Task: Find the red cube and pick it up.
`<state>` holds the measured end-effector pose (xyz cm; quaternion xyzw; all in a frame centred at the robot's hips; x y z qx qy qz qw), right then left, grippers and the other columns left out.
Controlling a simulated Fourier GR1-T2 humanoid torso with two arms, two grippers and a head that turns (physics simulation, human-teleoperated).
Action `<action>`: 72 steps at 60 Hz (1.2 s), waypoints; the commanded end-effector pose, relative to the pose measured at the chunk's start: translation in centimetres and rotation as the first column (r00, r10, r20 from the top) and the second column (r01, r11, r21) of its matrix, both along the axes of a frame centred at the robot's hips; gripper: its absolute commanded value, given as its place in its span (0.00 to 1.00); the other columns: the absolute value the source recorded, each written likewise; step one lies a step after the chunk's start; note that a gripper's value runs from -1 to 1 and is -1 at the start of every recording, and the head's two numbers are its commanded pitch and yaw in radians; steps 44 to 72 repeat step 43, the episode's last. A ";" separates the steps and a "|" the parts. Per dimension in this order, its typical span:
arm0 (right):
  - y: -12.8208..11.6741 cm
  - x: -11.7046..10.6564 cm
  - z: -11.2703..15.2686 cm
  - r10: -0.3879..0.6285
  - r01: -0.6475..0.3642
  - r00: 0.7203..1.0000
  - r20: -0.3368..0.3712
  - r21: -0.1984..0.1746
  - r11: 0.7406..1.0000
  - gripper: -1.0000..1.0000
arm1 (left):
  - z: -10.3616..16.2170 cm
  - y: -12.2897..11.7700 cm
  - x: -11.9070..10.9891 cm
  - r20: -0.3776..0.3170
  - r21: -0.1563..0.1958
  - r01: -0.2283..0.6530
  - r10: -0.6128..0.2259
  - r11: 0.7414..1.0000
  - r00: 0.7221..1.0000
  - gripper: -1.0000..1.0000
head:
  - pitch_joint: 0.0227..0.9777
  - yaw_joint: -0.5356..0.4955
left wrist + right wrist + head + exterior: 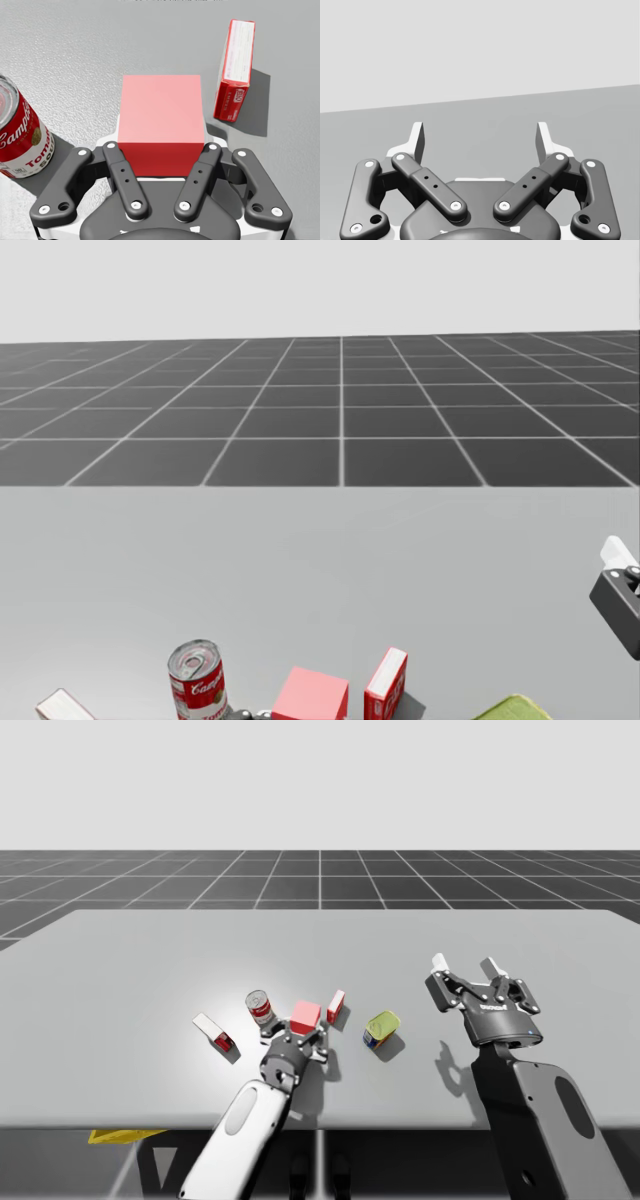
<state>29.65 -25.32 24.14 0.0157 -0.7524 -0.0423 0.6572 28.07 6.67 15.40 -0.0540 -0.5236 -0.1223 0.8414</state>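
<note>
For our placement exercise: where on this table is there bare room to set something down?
Free: the far table behind everything; left of the white-and-red box; between the green can and my right gripper. Crowded: round the red cube, between the red-and-white can and the red box.

Simulated tabletop test scene.
1 plain grey table [140,960] stands on a dark floor [320,875] ruled in a square grid, under a blank pale backdrop [320,780], all flatly rendered.
</note>
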 end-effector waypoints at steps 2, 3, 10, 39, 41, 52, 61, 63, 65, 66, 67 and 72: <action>-0.1 0.0 0.0 0.007 -0.007 1.000 0.001 0.003 1.000 0.00 | 2.6 -1.0 -0.3 0.043 0.005 0.126 -0.126 0.992 0.991 1.00 | 0.43 0.57; -0.1 0.0 0.0 0.008 -0.008 1.000 0.001 0.003 1.000 0.00 | 2.8 -1.0 -0.3 0.048 0.008 0.126 -0.126 0.992 0.991 1.00 | 0.43 0.57; -0.1 0.0 -0.1 0.013 -0.013 1.000 0.002 0.001 1.000 0.00 | 4.6 -0.9 -0.3 0.085 0.014 0.131 -0.132 0.991 0.988 1.00 | 0.43 0.57; -0.3 -0.3 -0.1 0.053 -0.053 0.999 -0.001 -0.013 0.999 0.00 | 15.8 0.7 0.1 0.338 -0.024 0.107 -0.092 0.994 0.937 1.00 | 0.42 0.57; -0.3 -0.3 -0.1 0.053 -0.053 0.999 -0.002 -0.013 0.998 0.00 | 16.8 0.9 0.0 0.359 -0.031 0.106 -0.088 0.994 0.929 1.00 | 0.42 0.57; -0.3 -0.3 -0.1 0.053 -0.053 0.999 -0.003 -0.013 0.999 0.00 | 17.8 1.0 -0.1 0.375 -0.043 0.107 -0.083 0.993 0.923 1.00 | 0.42 0.57; -0.3 -0.3 -0.1 0.053 -0.053 0.999 -0.003 -0.013 0.999 0.00 | 17.8 1.0 -0.1 0.375 -0.043 0.107 -0.083 0.993 0.923 1.00 | 0.42 0.57; -0.3 -0.3 -0.1 0.053 -0.053 0.999 -0.003 -0.013 0.999 0.00 | 17.8 1.0 -0.1 0.375 -0.043 0.107 -0.083 0.993 0.923 1.00 | 0.42 0.57; -0.3 -0.3 -0.1 0.053 -0.053 0.999 -0.003 -0.013 0.999 0.00 | 17.8 1.0 -0.1 0.375 -0.043 0.107 -0.083 0.993 0.923 1.00 | 0.42 0.57; -0.3 -0.3 -0.1 0.053 -0.053 0.999 -0.003 -0.013 0.999 0.00 | 17.8 1.0 -0.1 0.375 -0.043 0.107 -0.083 0.993 0.923 1.00 | 0.42 0.57; -0.3 -0.3 -0.1 0.053 -0.053 0.999 -0.003 -0.013 0.999 0.00 | 17.8 1.0 -0.1 0.375 -0.043 0.107 -0.083 0.993 0.923 1.00 | 0.42 0.57; -0.3 -0.3 -0.1 0.053 -0.053 0.999 -0.003 -0.013 0.999 0.00 | 17.8 1.0 -0.1 0.375 -0.043 0.107 -0.083 0.993 0.923 1.00 | 0.42 0.57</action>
